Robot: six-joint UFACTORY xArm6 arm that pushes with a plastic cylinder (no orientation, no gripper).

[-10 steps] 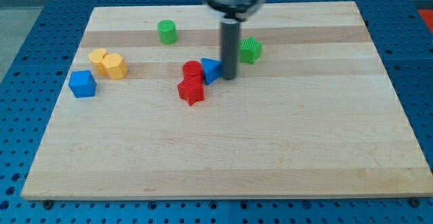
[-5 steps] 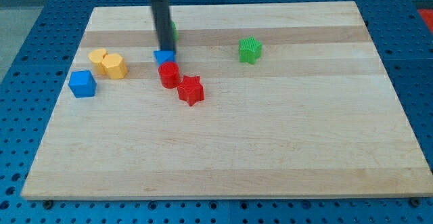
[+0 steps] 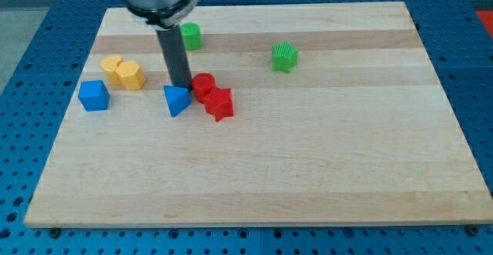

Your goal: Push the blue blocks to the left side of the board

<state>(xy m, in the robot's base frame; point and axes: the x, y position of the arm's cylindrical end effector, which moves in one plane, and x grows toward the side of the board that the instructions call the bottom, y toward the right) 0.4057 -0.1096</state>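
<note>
My tip [image 3: 182,87] meets the wooden board [image 3: 308,170], which the blue perforated table [image 3: 23,132] surrounds.

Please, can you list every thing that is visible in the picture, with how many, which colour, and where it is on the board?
blue cube: 1, blue, near the board's left edge
blue triangular block: 1, blue, left of centre, beside the red blocks
red cylinder: 1, red, right of the blue triangular block
red star block: 1, red, just below the red cylinder
yellow blocks: 2, yellow, side by side above the blue cube
green cylinder: 1, green, near the view's top
green star block: 1, green, upper right of centre
wooden board: 1, light wood, on a blue perforated surface
my tip: 1, dark rod, right above the blue triangular block
</note>
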